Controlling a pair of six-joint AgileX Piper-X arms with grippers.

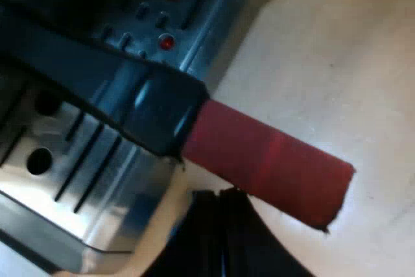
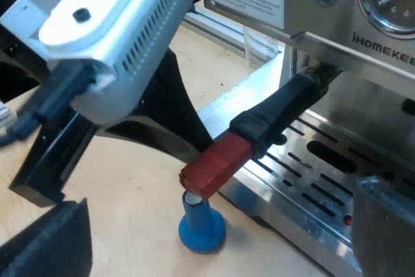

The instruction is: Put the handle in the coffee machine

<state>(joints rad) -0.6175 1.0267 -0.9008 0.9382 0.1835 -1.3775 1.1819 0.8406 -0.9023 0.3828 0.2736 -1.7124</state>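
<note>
The handle (image 2: 272,118) sat in the espresso machine (image 2: 363,37) front, red end above the blue tamper (image 2: 201,228). The left gripper (image 1: 224,231) was beside the red end; finger state could not be determined. The right gripper (image 2: 217,218) fingers were spread, empty

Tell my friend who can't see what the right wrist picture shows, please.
A dark handle with a red end sticks out from the front of a shiny coffee machine, above its slotted metal tray. A blue tamper stands on the wooden table near the red end, and the left gripper is close beside that end.
</note>
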